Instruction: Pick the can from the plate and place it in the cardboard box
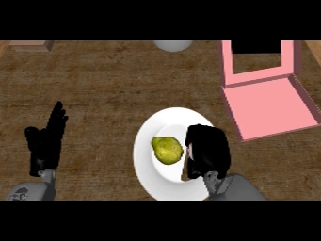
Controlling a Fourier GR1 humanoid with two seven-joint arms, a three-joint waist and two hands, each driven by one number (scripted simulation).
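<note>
A white plate (148, 175) lies on the wooden counter, low in the middle of the head view. A yellow-green pear-like fruit (167, 149) sits in its centre. My right hand (209, 149) is over the plate's right half, fingers curled down round the can (184, 175). The hand hides almost all of the can; only a thin brown sliver shows at the hand's lower left edge. The box (274, 109) is pink and lies open up and to the right of the plate, its lid (288, 59) tipped back. My left hand (46, 141) rests open at the left, fingers up.
A pale round object (173, 45) shows at the counter's far edge, top centre. A brown block (31, 45) sits at the top left. Wooden rails run along the left and right edges. Bare counter lies between the left hand and the plate.
</note>
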